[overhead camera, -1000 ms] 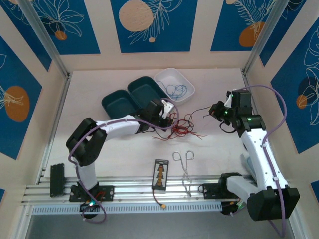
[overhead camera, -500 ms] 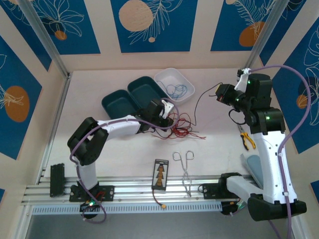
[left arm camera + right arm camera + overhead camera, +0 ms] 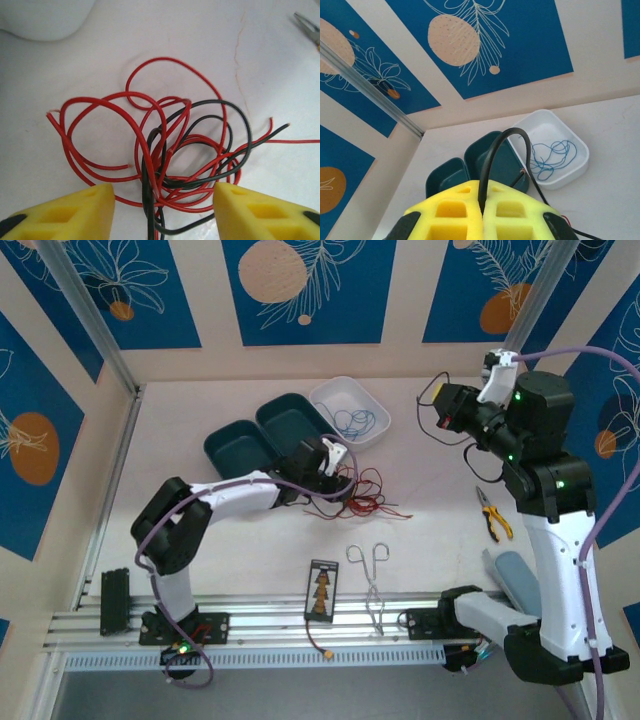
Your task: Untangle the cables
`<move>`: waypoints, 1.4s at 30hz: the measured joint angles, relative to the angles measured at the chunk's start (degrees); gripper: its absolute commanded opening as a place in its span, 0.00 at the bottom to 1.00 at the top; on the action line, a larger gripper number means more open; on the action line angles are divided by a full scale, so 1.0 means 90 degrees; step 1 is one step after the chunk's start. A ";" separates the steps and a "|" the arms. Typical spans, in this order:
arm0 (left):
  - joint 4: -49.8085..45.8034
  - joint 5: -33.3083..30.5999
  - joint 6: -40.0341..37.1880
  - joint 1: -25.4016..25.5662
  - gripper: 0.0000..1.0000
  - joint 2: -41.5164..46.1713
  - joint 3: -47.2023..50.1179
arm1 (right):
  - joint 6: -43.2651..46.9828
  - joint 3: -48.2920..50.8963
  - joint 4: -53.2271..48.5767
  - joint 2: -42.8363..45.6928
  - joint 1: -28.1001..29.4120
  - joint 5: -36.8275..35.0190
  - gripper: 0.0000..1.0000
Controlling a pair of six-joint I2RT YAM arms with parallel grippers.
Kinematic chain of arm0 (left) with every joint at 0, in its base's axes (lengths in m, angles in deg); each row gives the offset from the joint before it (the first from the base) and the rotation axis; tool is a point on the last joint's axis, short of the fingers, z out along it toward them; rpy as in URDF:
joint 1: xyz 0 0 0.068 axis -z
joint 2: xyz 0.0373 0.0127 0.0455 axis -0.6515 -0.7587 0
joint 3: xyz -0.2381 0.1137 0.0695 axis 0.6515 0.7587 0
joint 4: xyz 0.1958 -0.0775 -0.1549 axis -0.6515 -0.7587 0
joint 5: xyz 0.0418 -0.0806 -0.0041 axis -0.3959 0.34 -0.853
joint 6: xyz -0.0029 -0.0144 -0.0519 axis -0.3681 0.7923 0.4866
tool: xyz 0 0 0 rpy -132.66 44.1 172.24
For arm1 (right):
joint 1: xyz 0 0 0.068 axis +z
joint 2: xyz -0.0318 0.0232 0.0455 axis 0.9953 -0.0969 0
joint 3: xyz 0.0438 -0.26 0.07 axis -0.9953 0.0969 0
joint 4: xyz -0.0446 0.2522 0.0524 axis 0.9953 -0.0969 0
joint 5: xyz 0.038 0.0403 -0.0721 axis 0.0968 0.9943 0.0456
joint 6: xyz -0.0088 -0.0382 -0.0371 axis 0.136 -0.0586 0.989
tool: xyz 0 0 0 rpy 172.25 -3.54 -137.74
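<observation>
A tangle of red and black cables (image 3: 360,495) lies on the table just right of centre. My left gripper (image 3: 336,468) hangs over its left edge. In the left wrist view that gripper (image 3: 162,202) is open, its yellow fingers (image 3: 75,212) standing either side of the tangle (image 3: 170,150). My right gripper (image 3: 441,412) is raised at the back right, shut on a black cable (image 3: 428,390) that arcs out of it. In the right wrist view the black cable (image 3: 490,155) rises from between the closed yellow pads of the gripper (image 3: 481,195). A blue cable (image 3: 352,422) lies in the white tray (image 3: 372,400).
Two dark teal trays (image 3: 240,445) (image 3: 290,423) sit left of the white tray. Silver forceps (image 3: 370,580) and a small black card (image 3: 322,590) lie near the front rail. Yellow-handled pliers (image 3: 492,515) lie at the right, beside the right arm.
My right arm rose and swung toward the back right, drawing the black cable up and away from the tangle. The left gripper stayed over the pile.
</observation>
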 measured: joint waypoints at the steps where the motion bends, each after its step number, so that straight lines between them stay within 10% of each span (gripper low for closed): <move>1: -0.0027 -0.0061 -0.0010 0.0000 0.70 0.0189 0.0066 | 0.0022 -0.0061 0.0029 -0.0117 0.0073 -0.0002 0.00; 6: -0.0221 -0.0670 -0.0041 0.0000 1.00 0.1515 0.0544 | 0.0168 -0.0469 0.0170 -0.0957 0.0483 -0.0053 0.00; 20: -0.1212 -0.3696 0.0510 -0.0488 1.00 0.4146 0.1960 | 0.0595 -0.2382 0.0908 -0.3956 0.1552 -0.0039 0.00; 31: -0.1581 -0.3864 0.1141 -0.1404 1.00 0.5574 0.2800 | 0.1156 -0.4673 0.0738 -0.6603 0.2108 0.0537 0.00; 42: -0.1698 -0.3779 0.1328 -0.1683 1.00 0.5948 0.3053 | 0.1324 -0.4335 0.0571 -0.7128 0.2198 0.0865 0.00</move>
